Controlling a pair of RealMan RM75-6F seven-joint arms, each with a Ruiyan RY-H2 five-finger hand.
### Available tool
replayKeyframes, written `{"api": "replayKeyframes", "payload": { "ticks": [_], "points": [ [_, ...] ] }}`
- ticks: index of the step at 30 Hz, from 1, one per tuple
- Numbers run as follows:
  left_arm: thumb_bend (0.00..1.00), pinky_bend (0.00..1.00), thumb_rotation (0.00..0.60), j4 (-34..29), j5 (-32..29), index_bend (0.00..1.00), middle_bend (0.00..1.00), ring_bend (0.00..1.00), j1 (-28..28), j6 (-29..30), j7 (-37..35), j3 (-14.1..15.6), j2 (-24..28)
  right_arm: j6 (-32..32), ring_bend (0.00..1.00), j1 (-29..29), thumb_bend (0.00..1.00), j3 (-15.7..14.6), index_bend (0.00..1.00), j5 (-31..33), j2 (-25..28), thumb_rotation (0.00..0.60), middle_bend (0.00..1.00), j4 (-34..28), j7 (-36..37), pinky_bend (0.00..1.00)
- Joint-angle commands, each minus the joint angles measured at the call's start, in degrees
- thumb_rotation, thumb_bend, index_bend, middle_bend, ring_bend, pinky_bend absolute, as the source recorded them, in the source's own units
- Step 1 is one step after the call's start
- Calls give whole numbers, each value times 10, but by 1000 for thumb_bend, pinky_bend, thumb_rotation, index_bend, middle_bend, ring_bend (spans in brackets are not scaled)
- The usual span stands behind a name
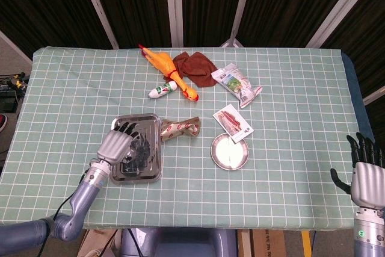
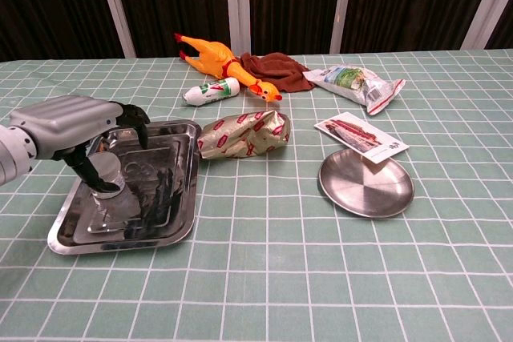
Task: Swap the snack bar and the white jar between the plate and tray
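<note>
Left hand (image 2: 76,130) over tray (image 2: 172,222), fingers curled around white jar (image 2: 104,175). Snack bar (image 2: 361,137) leaning on plate (image 2: 366,188) rim, right of tray. Right hand (image 1: 366,170) idle far right of tray, fingers spread, holding nothing.

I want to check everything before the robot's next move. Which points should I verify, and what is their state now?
1. Left robot hand holds the white jar: ok.
2. Jar lifted off the square steel tray: cannot tell.
3. Round steel plate free for the jar: not ok, the red-and-white snack bar packet rests on its far rim.
4. Right robot hand free, fingers apart: ok.
</note>
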Motion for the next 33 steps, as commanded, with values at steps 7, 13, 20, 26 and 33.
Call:
{"api": "replayKeyframes", "payload": {
  "ticks": [7, 13, 20, 26, 33],
  "points": [
    [259, 364, 600, -51, -68, 343, 154, 162, -3, 0, 82, 9, 32, -3, 23, -2, 302, 3, 124, 3, -2, 600, 73, -2, -4, 0],
    [271, 417, 600, -33, -55, 361, 213, 204, -1, 9, 77, 16, 27, -3, 25, -3, 302, 6, 124, 6, -6, 600, 73, -1, -4, 0],
    [329, 456, 600, -9, -25, 396, 278, 257, -1, 12, 46, 19, 15, -6, 30, -4, 302, 9, 124, 9, -7, 600, 72, -1, -2, 0],
    [409, 501, 600, 3, -13, 434, 326, 308, -1, 14, 43, 24, 12, -8, 31, -5, 302, 11, 124, 11, -7, 600, 73, -4, 3, 0],
    [493, 580, 600, 0, -6, 458, 390, 378, 2, 18, 39, 24, 16, -8, 35, -7, 302, 12, 137, 9, -6, 600, 72, -6, 7, 0]
  ]
}}
